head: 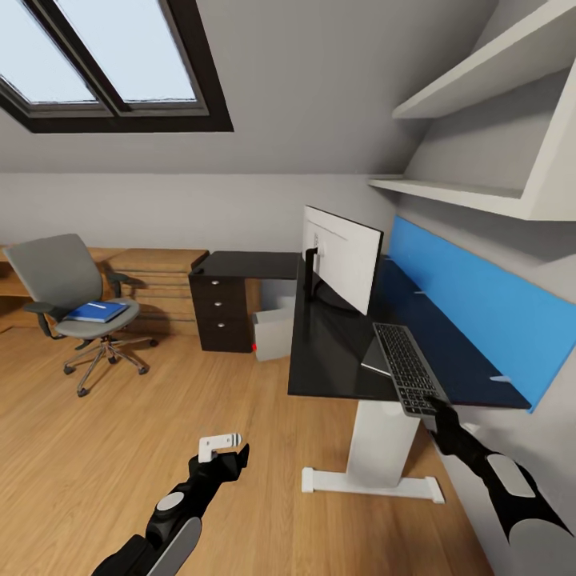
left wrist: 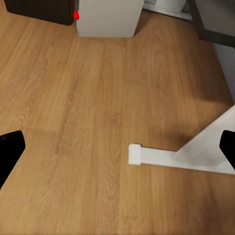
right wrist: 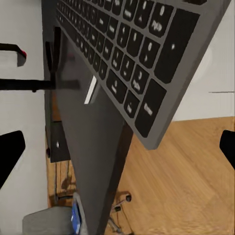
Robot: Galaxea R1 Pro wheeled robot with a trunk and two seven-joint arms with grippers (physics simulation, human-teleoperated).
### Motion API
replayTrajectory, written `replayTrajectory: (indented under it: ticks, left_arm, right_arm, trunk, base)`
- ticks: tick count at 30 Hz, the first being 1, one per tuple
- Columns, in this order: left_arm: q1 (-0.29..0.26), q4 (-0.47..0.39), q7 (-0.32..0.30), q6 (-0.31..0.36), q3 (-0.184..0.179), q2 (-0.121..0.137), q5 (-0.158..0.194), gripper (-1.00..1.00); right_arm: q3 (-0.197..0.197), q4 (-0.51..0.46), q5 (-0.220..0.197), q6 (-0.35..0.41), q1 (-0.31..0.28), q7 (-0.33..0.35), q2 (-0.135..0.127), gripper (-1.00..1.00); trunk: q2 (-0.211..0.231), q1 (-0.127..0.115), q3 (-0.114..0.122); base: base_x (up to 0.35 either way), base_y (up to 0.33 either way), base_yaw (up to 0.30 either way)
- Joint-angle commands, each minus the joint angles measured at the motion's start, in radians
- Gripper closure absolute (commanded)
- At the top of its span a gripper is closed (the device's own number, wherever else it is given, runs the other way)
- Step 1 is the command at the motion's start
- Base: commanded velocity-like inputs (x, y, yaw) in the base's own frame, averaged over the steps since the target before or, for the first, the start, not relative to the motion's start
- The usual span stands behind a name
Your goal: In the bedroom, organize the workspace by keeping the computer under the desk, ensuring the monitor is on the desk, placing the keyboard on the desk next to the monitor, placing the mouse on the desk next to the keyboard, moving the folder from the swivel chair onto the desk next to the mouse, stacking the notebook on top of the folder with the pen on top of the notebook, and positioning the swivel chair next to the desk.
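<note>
The white monitor (head: 342, 258) stands on the black desk (head: 332, 360). The dark keyboard (head: 408, 366) lies right of it, its near end over the desk's front edge. My right gripper (head: 438, 405) is at that near end; in the right wrist view its fingers (right wrist: 11, 156) stand wide apart, open, with the keyboard (right wrist: 122, 49) close ahead. The grey computer tower (head: 274, 332) sits on the floor under the desk. A blue folder (head: 96, 312) lies on the grey swivel chair (head: 68, 280) far left. My left gripper (head: 226, 458) hangs open and empty over the floor.
A dark drawer unit (head: 224, 312) stands left of the computer (left wrist: 106, 17). The desk's white leg and foot (head: 376, 480) are on the wood floor (left wrist: 98, 122) just ahead. White shelves (head: 480, 192) and a blue panel (head: 472, 312) line the right wall. A flat grey sheet (head: 374, 357) lies beside the keyboard.
</note>
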Motion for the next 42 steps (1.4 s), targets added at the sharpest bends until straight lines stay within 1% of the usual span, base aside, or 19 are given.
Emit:
replayTrajectory:
  ticks: [1,5,10,14,16,19,20,23,27,30,40,42]
  left_arm:
    - [-0.001,-0.002,0.009,0.002,-0.003,0.001,0.007,-1.0]
    - [-0.001,-0.002,0.009,0.002,-0.003,0.001,0.007,-1.0]
    - [-0.001,-0.002,0.01,0.002,-0.003,0.001,0.007,-1.0]
    - [-0.001,-0.002,0.01,0.002,-0.003,0.001,0.007,-1.0]
    - [-0.001,-0.013,0.013,0.006,0.005,-0.01,0.004,-1.0]
    - [-0.001,-0.025,0.013,0.006,0.004,-0.027,0.004,-1.0]
    - [-0.001,-0.025,0.014,0.005,0.003,-0.029,0.003,-1.0]
    - [-0.001,-0.025,0.014,0.005,0.003,-0.03,0.003,-1.0]
    - [-0.001,-0.022,0.015,0.006,0.003,-0.043,0.004,-1.0]
    - [-0.001,-0.022,0.015,0.006,0.003,-0.047,0.004,-1.0]
    - [-0.001,-0.022,0.015,0.006,0.003,-0.049,0.004,-1.0]
    - [-0.001,-0.021,0.015,0.006,0.003,-0.049,0.004,-1.0]
  right_arm:
    - [-0.005,0.0,-0.008,0.012,-0.001,0.004,0.0,-1.0]
    - [-0.006,0.0,-0.042,0.021,-0.001,0.007,-0.004,-1.0]
    - [-0.006,0.0,-0.054,0.023,-0.001,0.009,-0.02,-1.0]
    - [-0.006,-0.001,-0.056,0.021,-0.001,0.009,-0.025,-1.0]
    - [-0.015,-0.011,-0.062,0.021,-0.005,0.021,-0.013,-1.0]
    - [-0.015,-0.01,-0.062,0.021,-0.005,0.038,0.004,-1.0]
    - [-0.015,-0.009,-0.062,0.02,-0.004,0.042,0.007,-1.0]
    - [-0.015,-0.007,-0.061,0.02,-0.003,0.033,0.004,-1.0]
    - [-0.015,-0.005,-0.062,0.018,-0.003,0.024,-0.001,-1.0]
    - [-0.016,-0.005,-0.062,0.018,-0.002,0.021,-0.004,-1.0]
    - [-0.016,-0.003,-0.063,0.018,-0.002,0.019,-0.007,-1.0]
    - [-0.017,-0.003,-0.063,0.017,-0.002,0.019,-0.007,-1.0]
  trunk:
    - [-0.008,0.004,-0.004]
    - [-0.036,0.019,-0.017]
    - [-0.071,0.038,-0.032]
    - [-0.099,0.054,-0.045]
    - [-0.106,0.057,-0.048]
    - [-0.127,0.069,-0.057]
    - [-0.134,0.073,-0.061]
    - [-0.155,0.084,-0.07]
    - [-0.183,0.1,-0.083]
    - [-0.204,0.111,-0.092]
    - [-0.274,0.149,-0.123]
    - [-0.274,0.149,-0.123]
  base:
    - [0.0,0.0,0.0]
    - [0.0,0.0,0.0]
    - [0.0,0.0,0.0]
    - [0.0,0.0,0.0]
    - [0.0,0.0,0.0]
    - [0.0,0.0,0.0]
    - [0.0,0.0,0.0]
    - [0.0,0.0,0.0]
    - [0.0,0.0,0.0]
    - [0.0,0.0,0.0]
    - [0.0,0.0,0.0]
    - [0.0,0.0,0.0]
